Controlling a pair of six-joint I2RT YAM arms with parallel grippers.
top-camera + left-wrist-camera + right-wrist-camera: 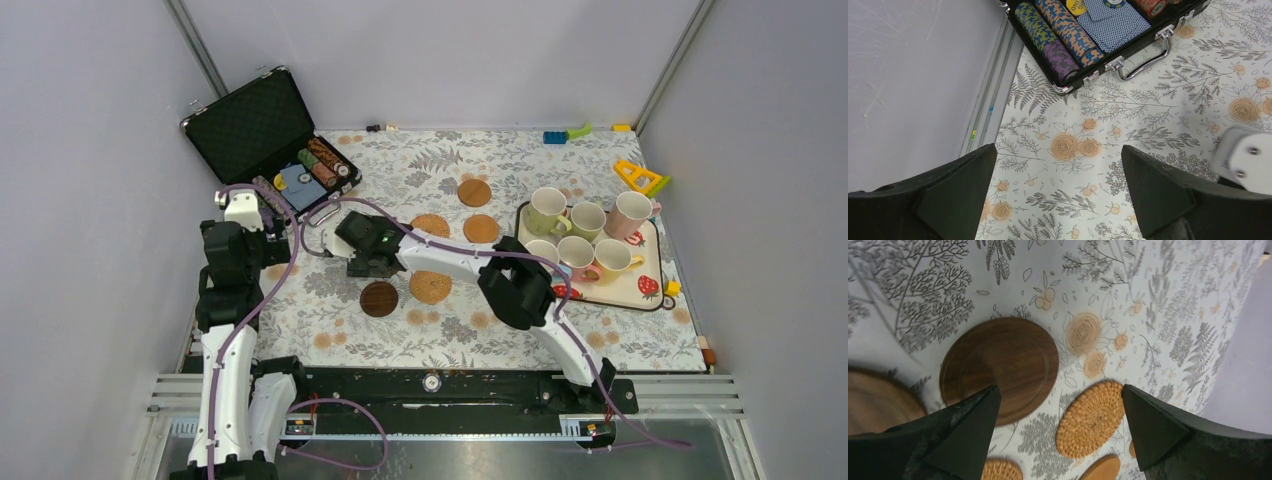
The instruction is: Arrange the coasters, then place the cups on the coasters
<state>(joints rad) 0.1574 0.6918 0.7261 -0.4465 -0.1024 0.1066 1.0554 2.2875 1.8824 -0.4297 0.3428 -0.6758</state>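
The left end effector (1058, 150) hangs released over bare worktop near the left edge, by the poker-chip case (1088, 35), its arm folded upright. The right arm reaches low across from the near-right. Its end effector (1058, 390) is spread wide and empty above a dark wood coaster (998, 367), with woven coasters (431, 287) just to the right. Coaster arranging seems to be in hand. The next move calls for descending and pinching a rim. The cups (585, 240) sit on the tray (615, 292) by the right edge.
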